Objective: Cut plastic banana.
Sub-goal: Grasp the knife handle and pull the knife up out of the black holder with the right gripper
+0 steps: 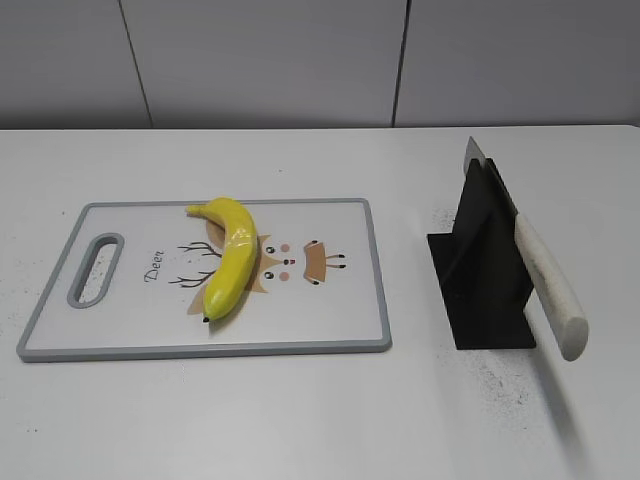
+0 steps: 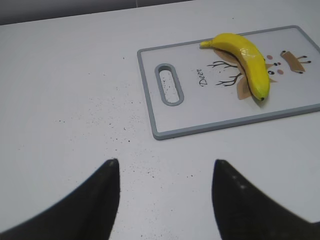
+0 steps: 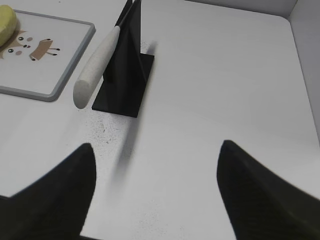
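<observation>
- Left pincer [image 2: 165,200]: nearest the left wrist camera; its 2 dark fingers stand wide apart with only bare table between them, holding nothing.
- Right pincer [image 3: 155,192]: nearest the right wrist camera; likewise spread wide and empty above the white table [image 1: 300,420].
- Knife [image 3: 95,65]: ahead and to the left of the right pincer, well apart from it. It rests in a black stand [image 3: 125,75], the pale handle slanting out toward the pincer, the blade held in the stand.
- Cutting board [image 2: 165,127]: ahead and to the right of the left pincer, well apart; grey-rimmed, with a slot handle and a printed deer figure.
- Plastic banana [image 2: 247,65]: farthest from the left pincer, lying on the board over the deer print. Glossy yellow, curved, with a dark tip at the near end. It appears whole; a seam cannot be made out here.
- Progress, as judged: the task is at its start. Nothing is gripped, the knife sits unused in its stand, the banana is uncut. Left to do: taking the knife, steadying the banana, making the cut.
</observation>
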Action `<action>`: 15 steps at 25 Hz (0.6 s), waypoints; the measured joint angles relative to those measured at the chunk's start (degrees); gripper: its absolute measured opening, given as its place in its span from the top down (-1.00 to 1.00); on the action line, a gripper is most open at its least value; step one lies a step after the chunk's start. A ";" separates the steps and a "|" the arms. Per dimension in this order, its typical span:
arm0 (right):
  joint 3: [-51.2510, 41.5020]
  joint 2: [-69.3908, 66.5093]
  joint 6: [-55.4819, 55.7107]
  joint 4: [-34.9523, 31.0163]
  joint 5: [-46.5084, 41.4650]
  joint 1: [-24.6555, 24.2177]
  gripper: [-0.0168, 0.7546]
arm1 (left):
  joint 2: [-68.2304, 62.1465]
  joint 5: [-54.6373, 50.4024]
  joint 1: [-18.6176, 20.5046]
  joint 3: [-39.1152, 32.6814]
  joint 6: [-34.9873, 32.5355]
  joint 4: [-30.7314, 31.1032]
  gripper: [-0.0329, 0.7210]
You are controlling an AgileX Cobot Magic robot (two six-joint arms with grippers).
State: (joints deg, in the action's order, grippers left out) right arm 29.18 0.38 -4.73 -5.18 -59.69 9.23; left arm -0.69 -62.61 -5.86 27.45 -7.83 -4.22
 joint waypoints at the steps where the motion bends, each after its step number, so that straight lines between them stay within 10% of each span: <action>1: 0.00 0.00 0.00 0.00 0.00 0.00 -0.52 | 0.00 0.00 0.00 0.00 0.00 0.00 -0.58; 15: 0.00 0.00 0.02 0.00 0.00 0.00 -0.52 | 0.00 0.00 0.00 0.00 -0.02 0.00 -0.58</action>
State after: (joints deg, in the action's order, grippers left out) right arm 29.18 0.38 -4.71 -5.18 -59.69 9.23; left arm -0.69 -62.61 -5.86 27.45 -7.85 -4.22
